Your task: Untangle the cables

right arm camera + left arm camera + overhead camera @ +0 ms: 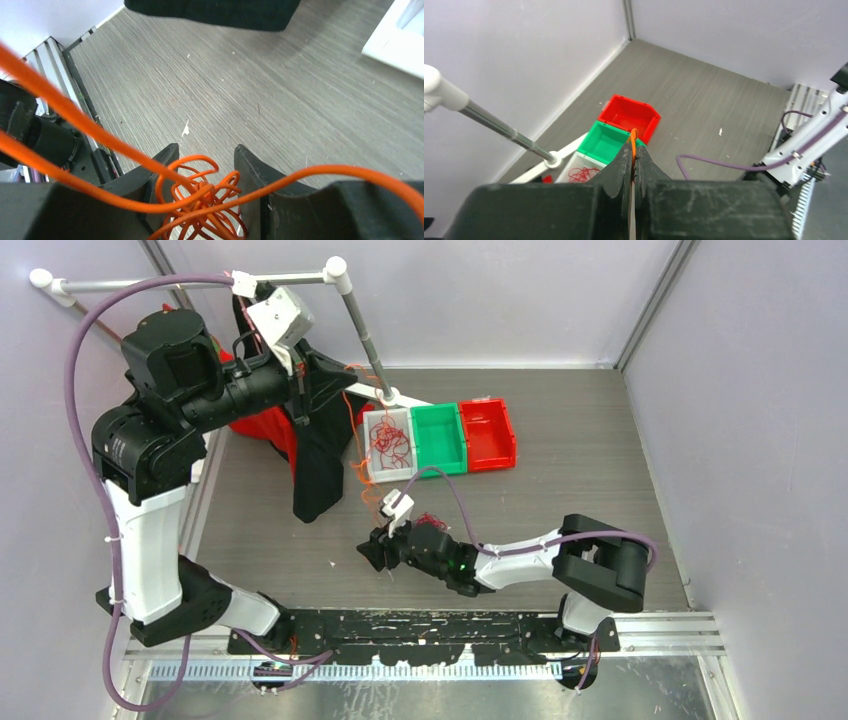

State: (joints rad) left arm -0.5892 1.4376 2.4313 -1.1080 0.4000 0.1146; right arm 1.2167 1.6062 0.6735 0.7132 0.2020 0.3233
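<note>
My left gripper (298,390) is raised high at the back left and shut on a thin orange cable (633,142), whose loop sticks out past the fingertips in the left wrist view. The orange strand (355,465) hangs down beside the white bin. My right gripper (374,550) is low over the table, jaws apart, with a small orange cable clump (202,197) between its fingers (167,160). Two taut orange strands cross in front of that camera. A small red cable clump (431,522) lies on the table by the right wrist. More red cables (388,440) fill the white bin.
A white bin (372,472), a green bin (438,437) and a red bin (487,432) stand in a row at the back. A black garment (320,465) and a red garment (258,425) hang from a white rack with a metal pole (362,330) at the back left.
</note>
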